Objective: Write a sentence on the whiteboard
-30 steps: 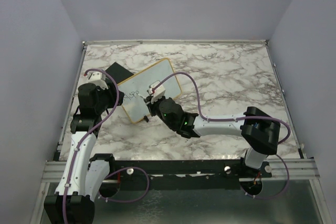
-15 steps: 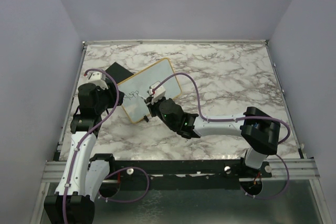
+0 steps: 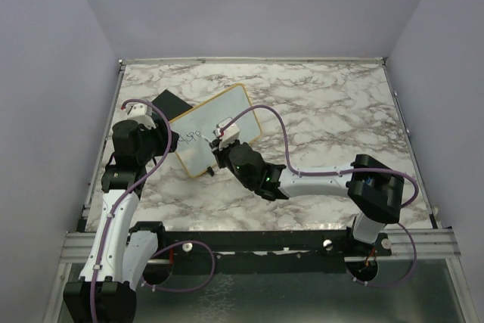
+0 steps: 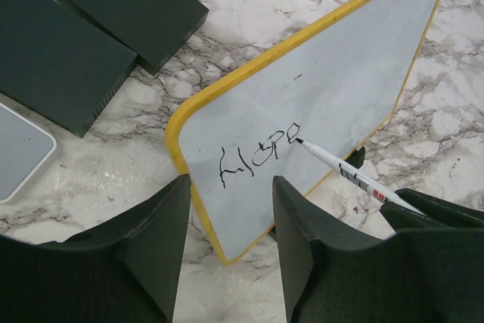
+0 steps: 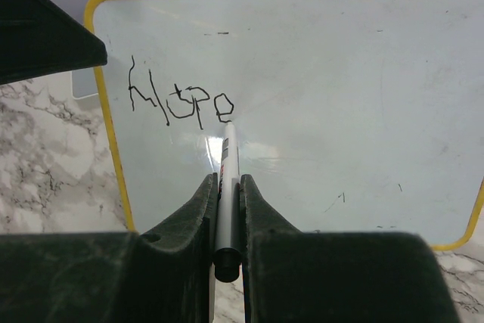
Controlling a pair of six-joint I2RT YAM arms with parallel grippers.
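our right gripper (image 5: 227,185) clamps the marker (image 5: 229,145), tip at the end of the writing (image 5: 178,100) on the board (image 5: 340,88) mid-frame, to extend it. our left gripper (image 4: 231,191) hovers spread by the board's corner, probably ready to steady it.

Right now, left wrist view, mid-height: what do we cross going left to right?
pale rounded panel at the left edge → whiteboard, its yellow corner → sentence, a few handwritten letters → marker, tip on the board. The black blocks overlap the panel's span, so they are left out.
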